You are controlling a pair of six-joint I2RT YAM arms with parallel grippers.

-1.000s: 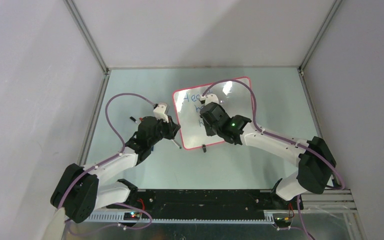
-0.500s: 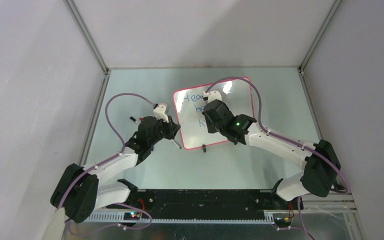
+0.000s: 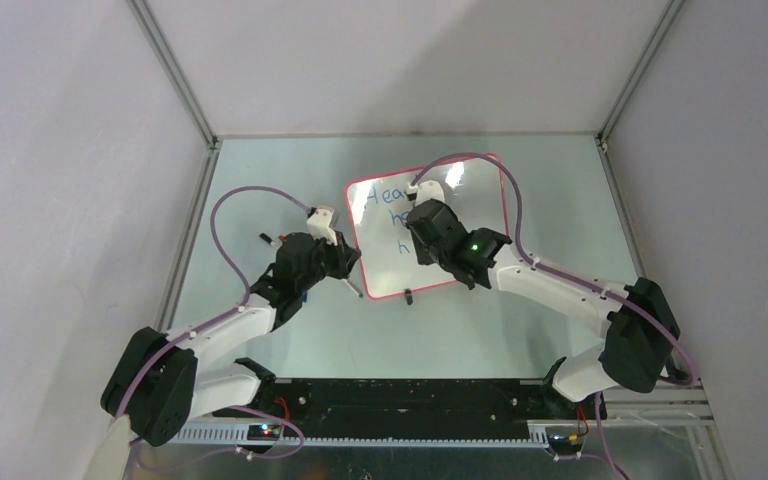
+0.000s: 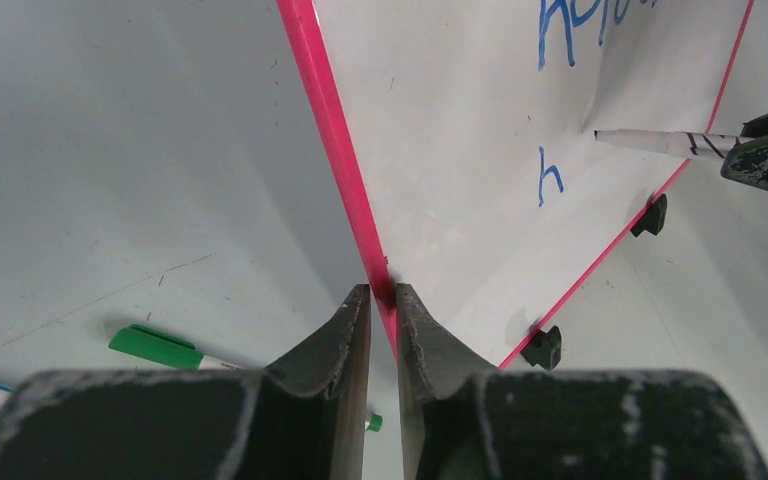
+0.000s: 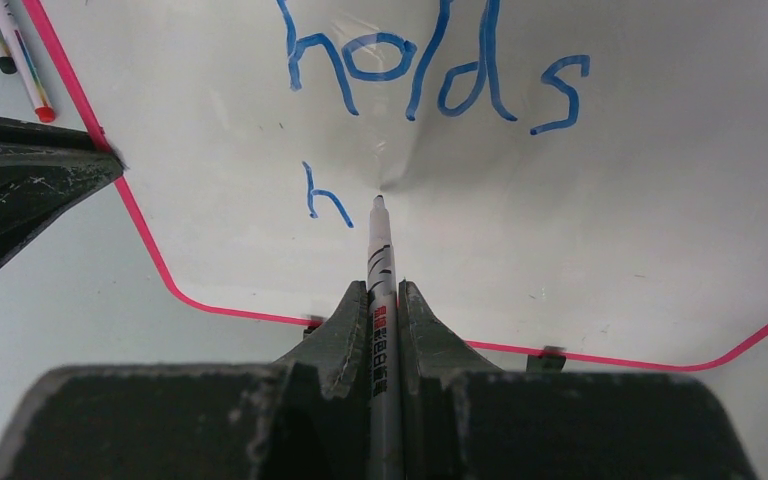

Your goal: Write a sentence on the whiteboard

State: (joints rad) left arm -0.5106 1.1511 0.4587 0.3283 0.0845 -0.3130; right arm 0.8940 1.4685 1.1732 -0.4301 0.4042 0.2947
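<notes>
Both stay clamped: left fingers (image 4: 364, 306) on the whiteboard (image 4: 460, 150) frame, right fingers (image 5: 357, 306) on the marker (image 5: 380, 262), shifted slightly right.

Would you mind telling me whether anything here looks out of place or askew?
The whiteboard sits askew, its red frame turned against the edges of the table, with the left gripper pinching its side edge. A green marker and other pens lie loose beside it. Nothing looks spilled or damaged.
</notes>
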